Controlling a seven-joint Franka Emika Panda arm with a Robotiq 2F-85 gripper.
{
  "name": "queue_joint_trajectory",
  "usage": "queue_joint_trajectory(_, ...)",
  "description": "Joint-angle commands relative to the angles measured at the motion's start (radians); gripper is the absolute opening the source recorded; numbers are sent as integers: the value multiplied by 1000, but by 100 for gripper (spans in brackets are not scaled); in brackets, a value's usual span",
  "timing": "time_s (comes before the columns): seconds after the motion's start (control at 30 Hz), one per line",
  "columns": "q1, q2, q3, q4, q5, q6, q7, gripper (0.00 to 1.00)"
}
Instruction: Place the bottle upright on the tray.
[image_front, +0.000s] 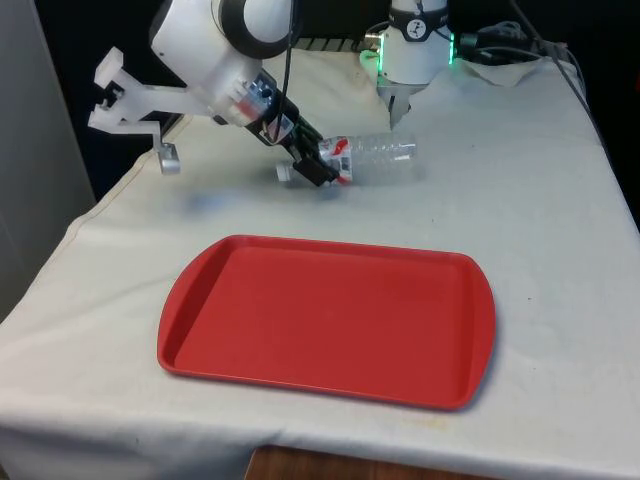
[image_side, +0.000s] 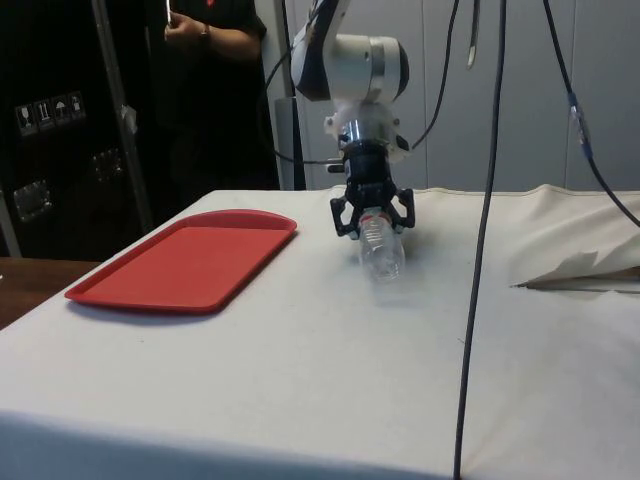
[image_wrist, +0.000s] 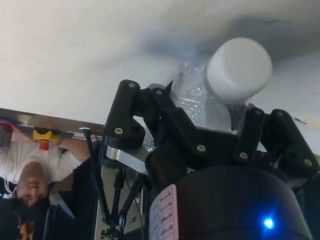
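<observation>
Clear plastic bottle (image_front: 380, 155) lies sideways in the front view's upper middle, long axis pointing right, its label end clamped by the gripper (image_front: 322, 166); the red tray (image_front: 330, 318) sits below, well apart.

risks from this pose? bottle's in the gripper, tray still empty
1. The gripper holds the bottle near its cap end, lying sideways, body still resting on the table. It may pivot or slip in the fingers during transfer.
2. The bottle is clear, thin plastic, crinkled at the grip in the wrist view. It may deform and loosen.
3. It must be turned upright before the tray; released tilted, it would likely topple.
</observation>
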Motion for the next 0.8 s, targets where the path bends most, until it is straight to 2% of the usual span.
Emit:
queue_joint_trajectory(0.0,0,5,2,11,8,1,12,12)
queue_joint_trajectory(0.2,9,-10,-5,25,9,14,55,12)
queue_joint_trajectory(0.23,3,-1,-1,28,5,2,43,12)
queue_joint_trajectory(0.27,9,-10,-5,25,9,14,55,12)
queue_joint_trajectory(0.47,17,-27,-4,30,10,38,87,12)
queue_joint_trajectory(0.5,12,-23,-2,32,5,27,82,12)
queue_joint_trajectory(0.53,19,-32,-4,31,9,44,96,12)
queue_joint_trajectory(0.77,27,-49,-5,36,7,68,128,12)
